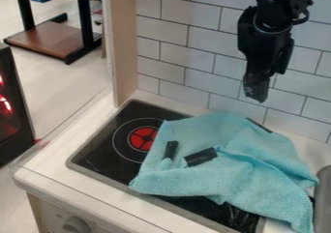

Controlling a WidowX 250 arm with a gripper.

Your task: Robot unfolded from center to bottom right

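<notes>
Counter (97, 196) cut off below | cloth (259, 179) partly hiding stove (103, 147) | claw (257, 93) aloft

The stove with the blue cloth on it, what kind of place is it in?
Probably a toy kitchen set up in a robot workroom. You can see a stovetop with a red-centered burner, a tiled wall and a black robot arm.

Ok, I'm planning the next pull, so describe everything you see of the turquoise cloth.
The cloth is light turquoise and looks soft, like towelling. It lies rumpled over much of the black stove top, partly spread, with creases and folds, one corner extending past the stove at lower right. Two dark patches show within its outline. The gripper hangs above, apart from it.
</notes>
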